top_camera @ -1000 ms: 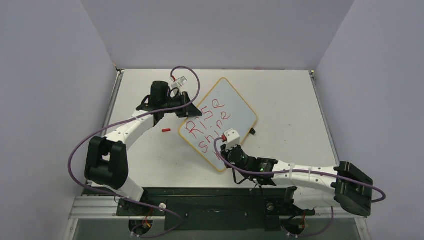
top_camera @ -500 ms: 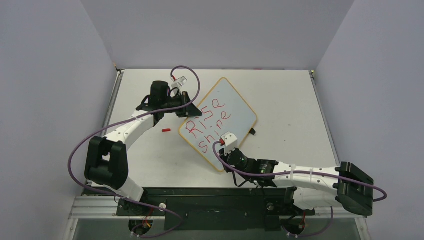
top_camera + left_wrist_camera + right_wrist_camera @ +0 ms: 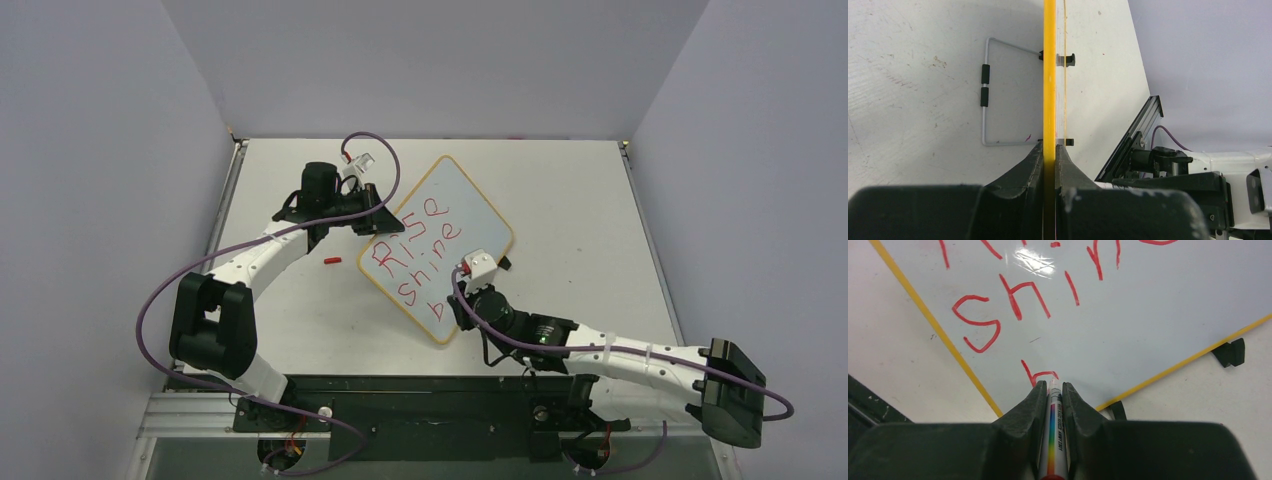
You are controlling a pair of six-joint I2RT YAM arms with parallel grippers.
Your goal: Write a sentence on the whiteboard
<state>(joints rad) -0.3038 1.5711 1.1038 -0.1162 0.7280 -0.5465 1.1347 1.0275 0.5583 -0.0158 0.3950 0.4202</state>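
Third line under way: marker lifted off the whiteboard, one letter in.

My right tool point(image 3: 1054, 387) is pinched narrow around a marker point(image 3: 1052, 440), its tip held clear above the whiteboard point(image 3: 478, 212) near the board's near corner, right beside a lone red letter below "shine". My left tool point(image 3: 1049, 150) is clamped on the board's left edge. Next, I judge, more strokes run rightward along that line, minding the near frame. The board lies tilted and askew mid-worktop point(image 3: 580, 200). It is glossy white with a thin yellow frame and black clips point(image 3: 1230, 352) on one edge.

The whiteboard point(image 3: 472, 205), white with a yellow frame, lies askew on the worktop point(image 3: 580, 190), bearing red "RiSe shine b".
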